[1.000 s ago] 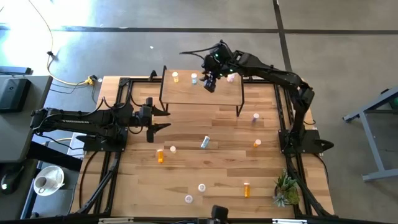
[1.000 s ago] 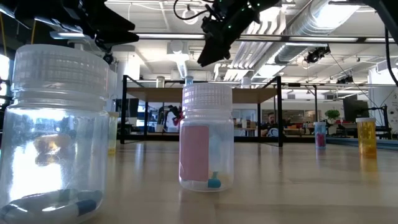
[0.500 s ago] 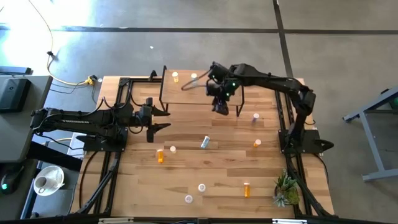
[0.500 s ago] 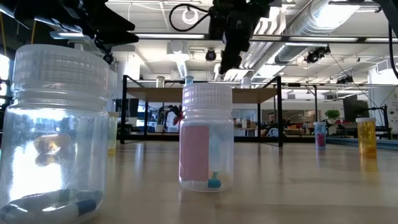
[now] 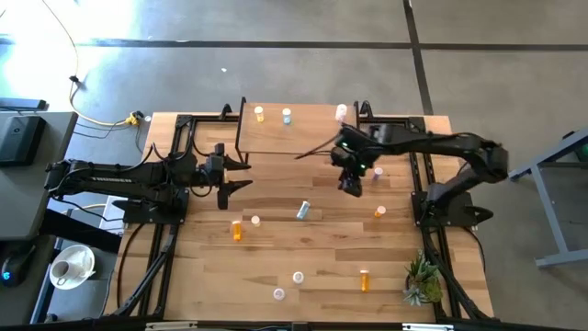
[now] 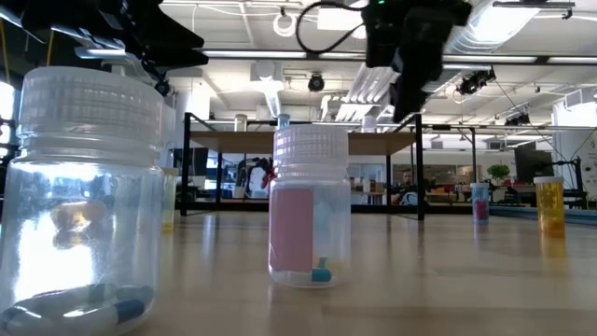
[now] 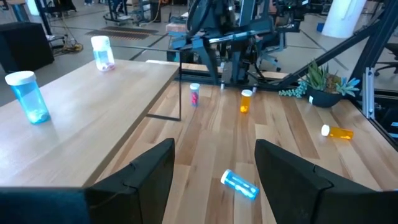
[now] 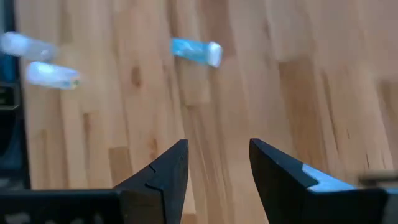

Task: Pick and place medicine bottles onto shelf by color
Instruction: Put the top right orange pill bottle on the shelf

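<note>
The right pincer (image 5: 352, 183), open and empty, has swung away from the shelf (image 5: 296, 134) toward the orange bottle near the right rail, likely its next pick.

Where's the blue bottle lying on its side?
High view: the blue bottle lies mid-table, in front of the shelf, with the open right claw nearby.

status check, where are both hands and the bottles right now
Right hand open, empty, above the table beside the small light-wood shelf. Left hand open, parked at shelf's left. Three bottles on shelf; fallen light blue bottle nearest, path clear.
</note>
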Robot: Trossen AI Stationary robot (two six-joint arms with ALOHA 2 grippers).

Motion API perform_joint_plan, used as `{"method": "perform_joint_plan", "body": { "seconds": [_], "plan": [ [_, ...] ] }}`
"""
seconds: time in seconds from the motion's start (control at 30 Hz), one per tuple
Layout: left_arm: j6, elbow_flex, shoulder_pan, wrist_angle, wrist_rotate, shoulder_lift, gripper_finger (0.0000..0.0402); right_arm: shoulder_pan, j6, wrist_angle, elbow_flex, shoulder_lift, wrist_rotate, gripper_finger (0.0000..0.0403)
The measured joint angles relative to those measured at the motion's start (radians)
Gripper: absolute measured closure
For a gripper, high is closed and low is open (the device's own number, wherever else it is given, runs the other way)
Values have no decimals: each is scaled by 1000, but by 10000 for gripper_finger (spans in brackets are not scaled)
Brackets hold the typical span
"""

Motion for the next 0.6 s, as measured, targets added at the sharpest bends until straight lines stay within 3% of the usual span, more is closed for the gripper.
{"method": "perform_joint_plan", "body": {
  "seconds": [0.2, 0.37, 0.6],
  "plan": [
    [3, 0, 0, 1, 0, 0, 190, 59, 218, 9, -157, -209, 187, 242],
    [3, 0, 0, 1, 0, 0, 190, 136, 379, -31, -224, -356, 278, 242],
    [3, 0, 0, 1, 0, 0, 190, 253, 620, -220, -237, -444, 433, 242]
  ]
}}
